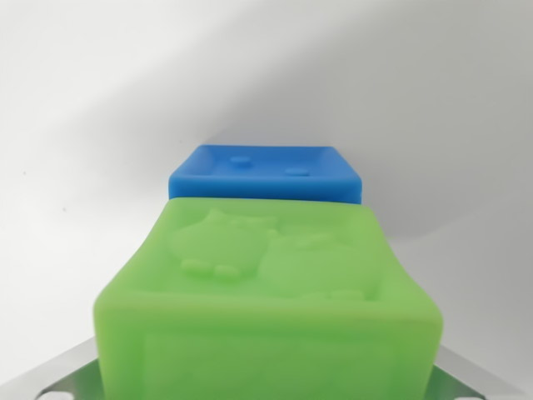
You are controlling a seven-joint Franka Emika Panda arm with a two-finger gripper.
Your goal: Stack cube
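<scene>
**Open tabletop on both flanks, two cubes block the middle**

The green cube fills the lower centre of the wrist view, and the blue cube sits close behind it, closing the middle path. The white tabletop lies bare on the wrist view's left, right and beyond the blue cube

White surface bears a blue cube (raised dots on top).
</scene>
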